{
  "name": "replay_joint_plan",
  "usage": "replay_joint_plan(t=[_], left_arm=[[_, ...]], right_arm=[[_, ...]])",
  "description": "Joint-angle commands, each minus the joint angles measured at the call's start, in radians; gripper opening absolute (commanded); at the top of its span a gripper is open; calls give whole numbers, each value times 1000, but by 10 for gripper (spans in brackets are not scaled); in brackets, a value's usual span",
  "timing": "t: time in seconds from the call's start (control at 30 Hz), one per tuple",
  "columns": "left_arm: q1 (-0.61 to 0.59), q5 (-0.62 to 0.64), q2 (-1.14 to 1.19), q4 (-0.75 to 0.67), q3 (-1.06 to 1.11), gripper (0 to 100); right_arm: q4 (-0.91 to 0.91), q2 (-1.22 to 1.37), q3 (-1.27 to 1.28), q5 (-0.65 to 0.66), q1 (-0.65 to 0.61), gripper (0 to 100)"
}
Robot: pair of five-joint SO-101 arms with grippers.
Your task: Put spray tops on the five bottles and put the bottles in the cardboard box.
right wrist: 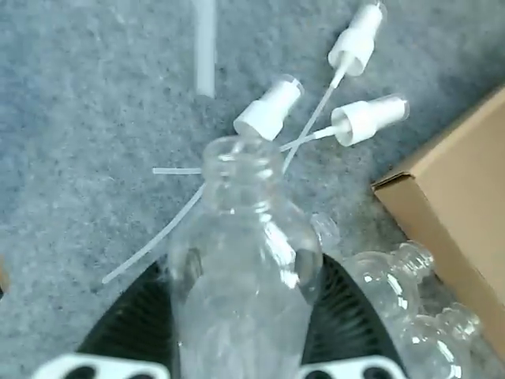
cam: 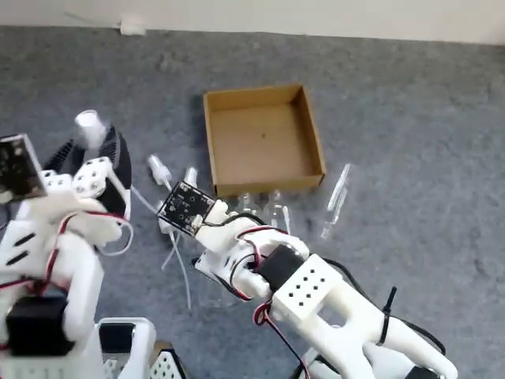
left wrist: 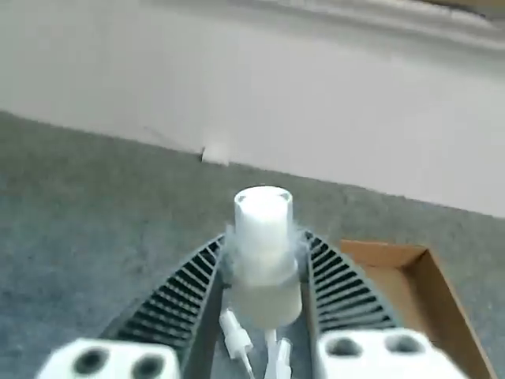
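While tight in left tool [left wrist: 266, 241], spray top [left wrist: 263, 212] cap-outward; bottle [right wrist: 241, 229], neck-outward, in right tool [right wrist: 246, 268].

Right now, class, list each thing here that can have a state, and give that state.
Cardboard box: open, empty.
Left claw: shut on a spray top.
Right claw: shut on a clear bottle, uncapped.
Loose spray tops: lying unattached.
Bottles by the box: uncapped, lying down.

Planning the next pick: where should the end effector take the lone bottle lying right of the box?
Take the bottle at mid-body from above, closing across its width: it lies flat, slim and slanted, apart from the box.
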Motion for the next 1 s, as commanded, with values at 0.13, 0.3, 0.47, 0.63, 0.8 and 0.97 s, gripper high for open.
replay_joint_plan(t=[0.13, 0.3, 0.47, 0.63, 0.8, 0.97], left_arm=[[56, 41, 5, -68, 84, 2], [122, 80, 4, -61, 104, 2], [154, 84, -1, -61, 97, 2], [159, 86, 1, -61, 64, 2], [176, 104, 5, -61, 38, 3], [213, 112, 5, -61, 38, 3]], right_arm=[[-21, -41, -7, -12, -8, 3], [-21, -41, -7, -12, -8, 3], [-22, -41, -7, -12, -7, 3], [-22, -41, -7, -12, -8, 3], [-22, -41, -7, -12, -8, 3], [-22, -41, -7, -12, -7, 3]])
